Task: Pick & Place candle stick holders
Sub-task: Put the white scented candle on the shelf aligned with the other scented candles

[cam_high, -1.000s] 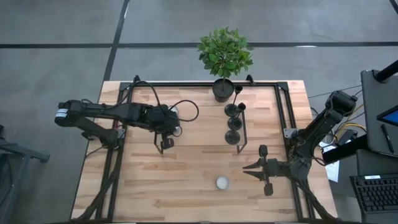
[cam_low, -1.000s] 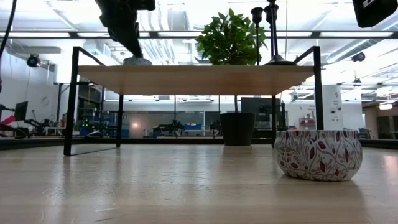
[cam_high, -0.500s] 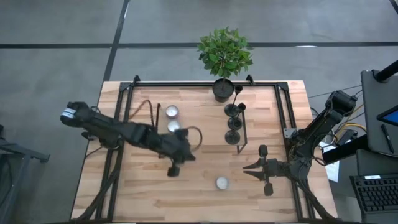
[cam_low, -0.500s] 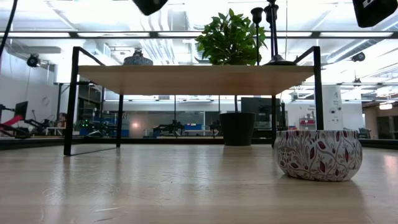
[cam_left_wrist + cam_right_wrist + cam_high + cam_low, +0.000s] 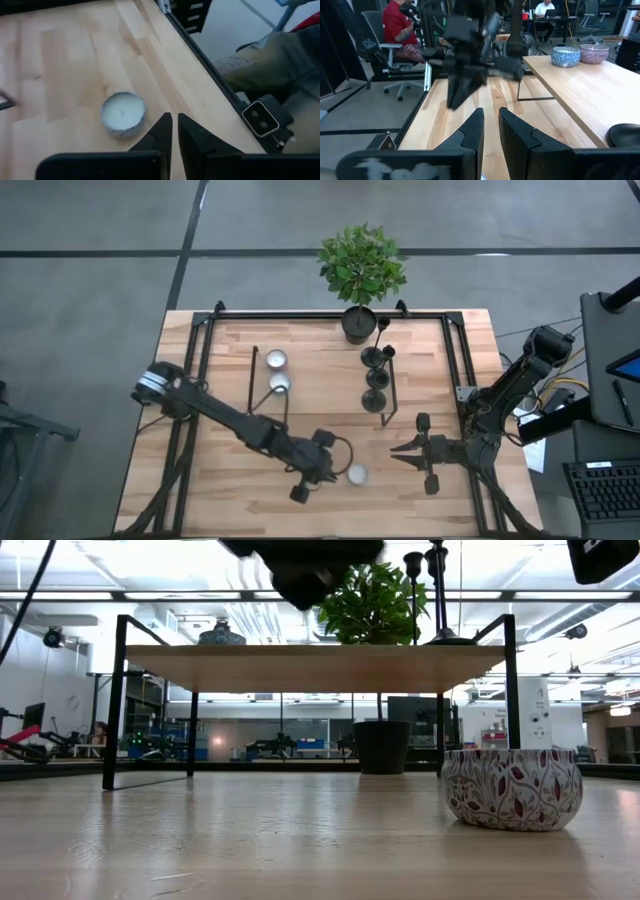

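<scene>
Overhead, the left arm reaches diagonally across the wooden table from its left edge toward the front centre, where the left gripper hangs well above the table near a white tealight candle; in the left wrist view its two fingers stand almost together with only a thin slit between them and nothing held, the candle lying just ahead of the tips on bare wood. Two further tealights sit on the raised wooden shelf toward the back left, one behind the other. To the right of them, on the same shelf, the candle stick holders stand in a short row running from back to front, round bases close together and thin stems upright, none of them in either gripper. Behind the row stands a potted plant in its black pot. Farther right, the right gripper waits near the table's right front, fingers nearly closed and empty, pointing toward the centre. Judged from this arrangement, no holder is being carried, and the pick and place of the holders appears yet to be done or to be already finished; the frames do not settle which. Possible obstructions are the black frame posts of the shelf, the plant close behind the row, and the near candle under the left arm.
</scene>
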Controlling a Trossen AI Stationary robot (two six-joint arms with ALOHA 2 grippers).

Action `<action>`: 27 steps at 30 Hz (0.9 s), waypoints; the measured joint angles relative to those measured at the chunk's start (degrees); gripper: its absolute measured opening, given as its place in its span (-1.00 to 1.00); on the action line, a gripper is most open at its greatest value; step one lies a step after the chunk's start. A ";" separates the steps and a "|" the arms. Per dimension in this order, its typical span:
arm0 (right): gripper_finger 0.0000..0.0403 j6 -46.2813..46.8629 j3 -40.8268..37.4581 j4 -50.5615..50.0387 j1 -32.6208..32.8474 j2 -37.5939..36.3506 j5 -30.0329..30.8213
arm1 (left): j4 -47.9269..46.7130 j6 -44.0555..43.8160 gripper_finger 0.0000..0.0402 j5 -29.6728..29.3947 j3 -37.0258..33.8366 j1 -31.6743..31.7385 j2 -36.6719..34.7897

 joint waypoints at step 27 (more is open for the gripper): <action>-0.74 1.28 -0.87 0.00 -0.02 0.00 0.02 | -6.15 6.05 -0.56 -3.07 17.00 1.38 21.60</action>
